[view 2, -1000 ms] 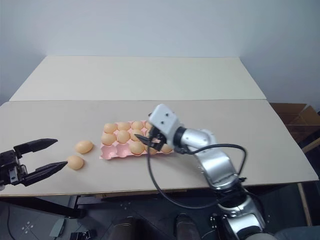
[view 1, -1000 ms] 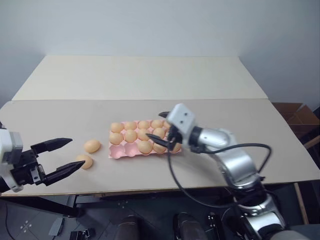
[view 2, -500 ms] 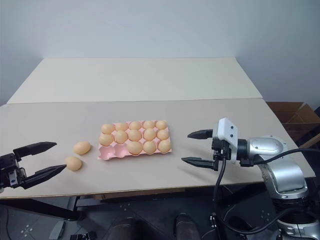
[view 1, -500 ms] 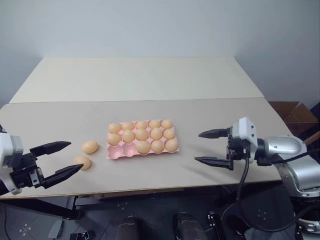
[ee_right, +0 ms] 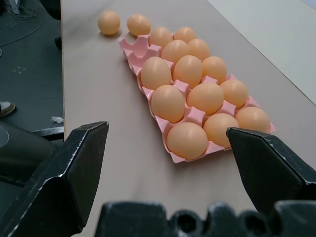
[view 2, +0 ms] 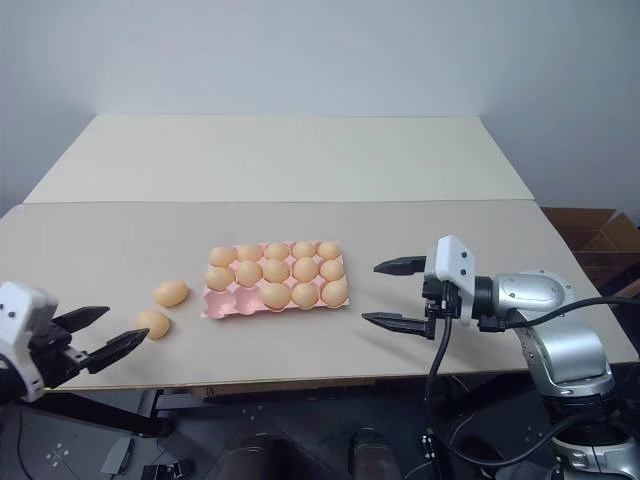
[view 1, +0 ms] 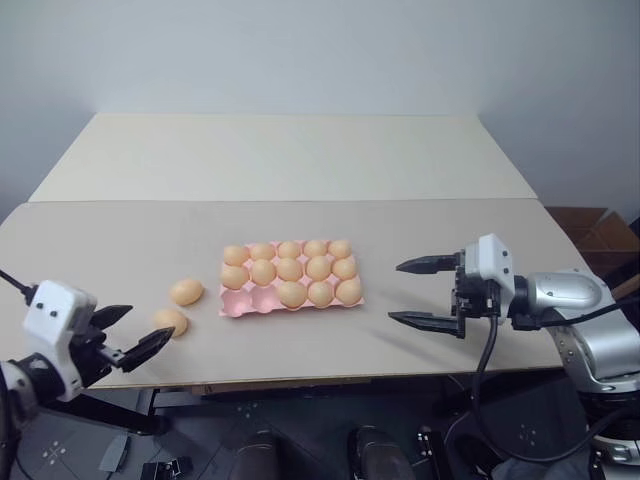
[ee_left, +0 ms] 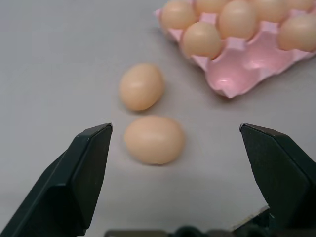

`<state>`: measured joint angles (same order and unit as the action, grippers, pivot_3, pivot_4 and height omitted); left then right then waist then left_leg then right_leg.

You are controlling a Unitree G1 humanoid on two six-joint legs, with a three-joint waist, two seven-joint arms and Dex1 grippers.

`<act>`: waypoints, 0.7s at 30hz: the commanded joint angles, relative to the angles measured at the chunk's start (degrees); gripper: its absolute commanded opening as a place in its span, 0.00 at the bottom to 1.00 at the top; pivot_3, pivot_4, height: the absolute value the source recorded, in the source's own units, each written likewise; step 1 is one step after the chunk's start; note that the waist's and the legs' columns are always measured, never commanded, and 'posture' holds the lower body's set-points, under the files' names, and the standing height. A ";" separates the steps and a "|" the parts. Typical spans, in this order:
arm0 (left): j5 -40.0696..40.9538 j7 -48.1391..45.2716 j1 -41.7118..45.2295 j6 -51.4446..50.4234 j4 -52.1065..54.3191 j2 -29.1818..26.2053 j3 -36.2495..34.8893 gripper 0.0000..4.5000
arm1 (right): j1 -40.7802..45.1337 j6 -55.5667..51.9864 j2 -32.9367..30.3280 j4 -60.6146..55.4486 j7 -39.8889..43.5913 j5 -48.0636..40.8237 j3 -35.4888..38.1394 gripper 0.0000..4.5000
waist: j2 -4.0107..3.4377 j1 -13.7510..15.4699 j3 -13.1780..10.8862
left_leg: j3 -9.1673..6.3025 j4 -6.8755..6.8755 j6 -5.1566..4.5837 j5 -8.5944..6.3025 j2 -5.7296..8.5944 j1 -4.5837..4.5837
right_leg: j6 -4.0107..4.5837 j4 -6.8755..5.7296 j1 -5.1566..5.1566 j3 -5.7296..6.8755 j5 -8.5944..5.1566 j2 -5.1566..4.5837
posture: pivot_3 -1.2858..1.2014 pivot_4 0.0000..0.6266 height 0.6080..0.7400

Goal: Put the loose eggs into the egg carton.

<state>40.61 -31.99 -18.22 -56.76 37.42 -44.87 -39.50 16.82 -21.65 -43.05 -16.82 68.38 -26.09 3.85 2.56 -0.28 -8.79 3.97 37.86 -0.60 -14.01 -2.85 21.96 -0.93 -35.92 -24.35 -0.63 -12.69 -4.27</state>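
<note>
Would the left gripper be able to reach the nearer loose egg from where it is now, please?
Probably yes: the left gripper is open, facing the nearer egg with nothing between them; the second egg lies beyond.

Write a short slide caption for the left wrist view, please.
Open left gripper faces two loose eggs beside the pink egg carton.

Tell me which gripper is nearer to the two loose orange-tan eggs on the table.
The left gripper, open, is just short of the two loose orange-tan eggs; the right gripper is beyond the pink moulded carton.
</note>
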 commanded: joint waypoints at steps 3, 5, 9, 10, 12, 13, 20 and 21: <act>-2.05 10.83 7.81 -7.39 -2.01 2.46 6.69 1.00 | 0.15 1.00 -0.29 -2.21 -0.54 -1.96 1.26 0.99 | 0.00 0.17 0.00 | 0.00 0.00 0.01 0.01 0.03 -0.04 | 0.01 -0.02 0.03 -0.03 0.03 -0.01 | 0.52 0.24 1.00; -3.89 12.76 9.81 -7.64 -3.95 2.98 9.70 1.00 | -0.13 0.95 -0.26 -2.79 -0.95 -2.10 1.44 0.99 | 0.01 0.21 0.01 | 0.00 0.00 0.01 0.01 0.03 -0.03 | 0.09 -0.01 0.04 -0.02 0.17 0.00 | 0.52 0.24 1.00; -4.69 12.22 11.83 -8.01 -6.37 2.33 13.24 0.96 | -0.83 0.44 -0.44 -4.12 -1.85 -2.74 2.02 1.00 | 0.01 0.02 0.01 | 0.00 0.00 0.01 0.00 0.03 0.06 | 0.02 0.03 -0.02 -0.02 0.21 0.01 | 0.52 0.24 1.00; -4.89 11.89 12.44 -7.67 -6.83 2.15 13.82 0.91 | -0.98 0.39 -0.43 -4.33 -2.18 -2.88 2.16 1.00 | 0.01 0.05 0.01 | -0.01 0.00 0.00 -0.01 0.02 0.09 | 0.02 0.05 -0.03 0.00 0.21 0.01 | 0.52 0.24 1.00; -5.44 11.71 13.47 -7.41 -7.51 1.87 14.50 0.80 | -1.30 0.41 -0.46 -4.76 -2.97 -3.03 2.31 1.00 | 0.02 0.11 0.01 | -0.02 0.00 0.00 -0.01 0.03 0.11 | 0.02 0.06 -0.04 0.01 0.21 -0.01 | 0.52 0.24 1.00; -5.62 11.15 13.68 -7.01 -7.77 1.52 14.64 0.73 | -1.44 0.23 -0.39 -5.05 -3.60 -3.18 2.35 1.00 | 0.02 0.15 0.01 | -0.02 0.00 0.00 -0.01 0.03 0.10 | 0.02 0.06 -0.03 0.01 0.21 -0.02 | 0.52 0.24 1.00; -6.16 7.54 11.15 -5.64 -5.61 -1.78 11.93 0.54 | -2.82 0.15 -0.58 -6.68 -5.88 -3.97 2.41 1.00 | 0.02 0.09 0.01 | -0.01 0.00 0.00 -0.01 0.03 0.07 | 0.14 0.04 -0.02 -0.01 0.15 -0.03 | 0.52 0.24 1.00; -6.21 6.63 9.81 -5.25 -4.41 -2.59 10.99 0.54 | -3.05 0.18 -0.63 -6.87 -6.04 -4.03 2.49 1.00 | 0.02 -0.01 0.01 | -0.01 0.00 0.00 -0.01 0.02 0.07 | 0.13 0.05 -0.03 -0.01 0.15 -0.03 | 0.52 0.24 1.00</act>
<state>35.04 -23.97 -7.66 -63.64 30.21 -46.15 -25.93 14.08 -21.66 -43.06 -21.62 62.86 -28.44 4.02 2.57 -0.28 -8.78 3.96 37.86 -0.60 -14.02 -2.83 22.04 -0.80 -35.87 -24.41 -0.65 -12.55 -4.31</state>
